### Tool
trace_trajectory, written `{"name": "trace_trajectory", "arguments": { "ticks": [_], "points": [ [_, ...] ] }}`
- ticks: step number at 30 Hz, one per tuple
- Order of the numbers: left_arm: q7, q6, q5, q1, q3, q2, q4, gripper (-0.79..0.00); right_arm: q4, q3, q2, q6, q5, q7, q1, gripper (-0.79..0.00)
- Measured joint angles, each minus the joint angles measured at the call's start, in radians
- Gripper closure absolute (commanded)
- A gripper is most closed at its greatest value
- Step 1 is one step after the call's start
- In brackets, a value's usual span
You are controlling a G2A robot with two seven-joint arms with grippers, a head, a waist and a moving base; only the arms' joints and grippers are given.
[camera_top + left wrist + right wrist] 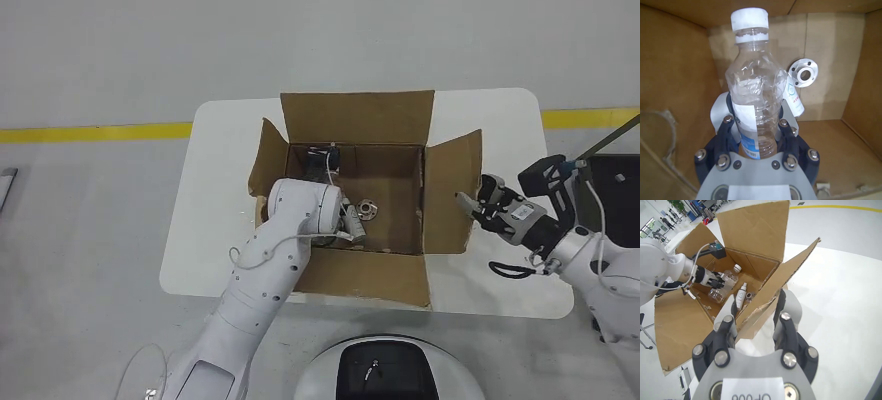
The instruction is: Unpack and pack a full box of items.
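Note:
An open cardboard box (355,120) stands on the white table (215,200). Inside it, my left gripper (755,106) is shut on a clear plastic bottle (753,81) with a white cap, gripping it around the middle. The same bottle (728,277) and left gripper (720,281) show in the right wrist view, low over the box floor. A metal flange (803,73) and a small white spray bottle (794,98) lie on the floor just beyond. My right gripper (758,298) is open outside the box, at the edge of its right flap (455,190).
All four flaps (753,228) stand up or splay outward around the opening. Torn cardboard scraps (707,308) lie along the near inner wall. Bare table surface (500,130) lies to the right of the box and on its left side.

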Motion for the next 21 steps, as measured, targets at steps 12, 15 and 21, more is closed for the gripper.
{"name": "trace_trajectory", "arguments": {
  "ticks": [12,15,21],
  "points": [
    [-0.031,-0.017,0.009,0.049,-0.069,0.012,-0.138,0.0,0.01,0.009,0.0,0.012,-0.023,-0.015,-0.013,0.0],
    [-0.031,-0.017,0.009,0.049,-0.069,0.012,-0.138,0.0,0.01,0.009,0.0,0.012,-0.023,-0.015,-0.013,0.0],
    [-0.031,-0.017,0.009,0.049,-0.069,0.012,-0.138,0.0,0.008,0.009,-0.001,0.023,-0.025,-0.033,-0.019,0.0]
  ]
}}
